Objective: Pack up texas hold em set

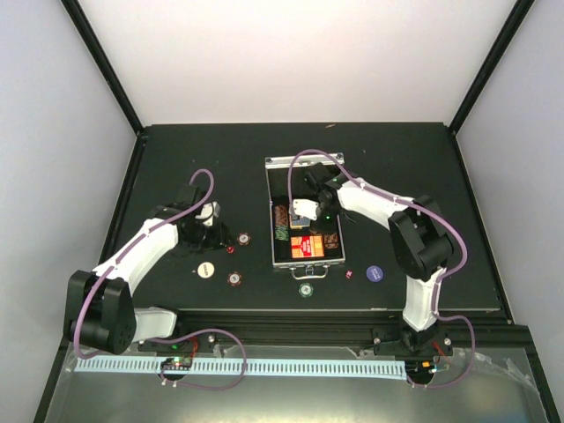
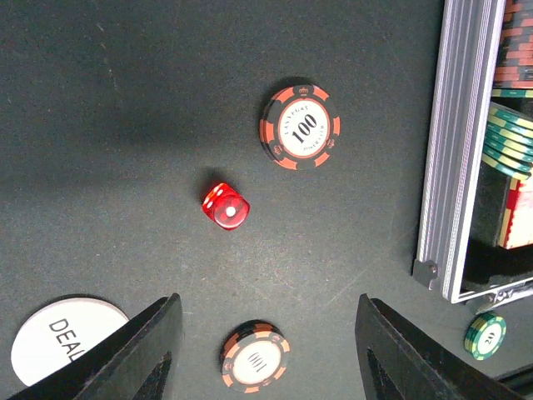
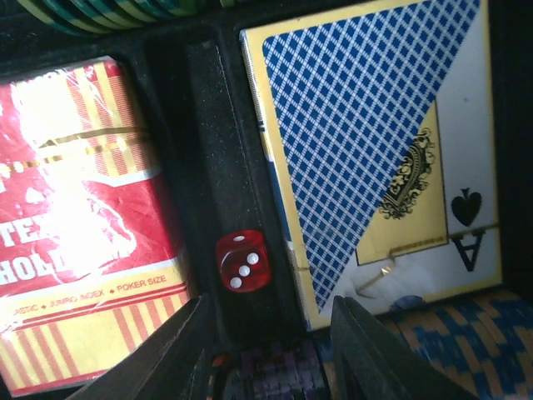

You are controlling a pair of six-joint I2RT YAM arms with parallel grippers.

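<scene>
Overhead light is falling evenly; one hot spot.
Inside the case, glare is blowing out the wrap on the red deck and the blue chips are blurring; left of the case, soft shadow is darkening the mat.

White arm links, black joints, thin purple cables, black fingers

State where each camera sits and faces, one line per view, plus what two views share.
Top external: above and behind the bases, looking down on the table; both arms show.
Left wrist: on the left arm, facing down at a red die near the case; left gripper at bottom.
Right wrist: facing down into the case at a red deck and a blue deck; right gripper at bottom.
Shared: top and left wrist both show that die.
</scene>
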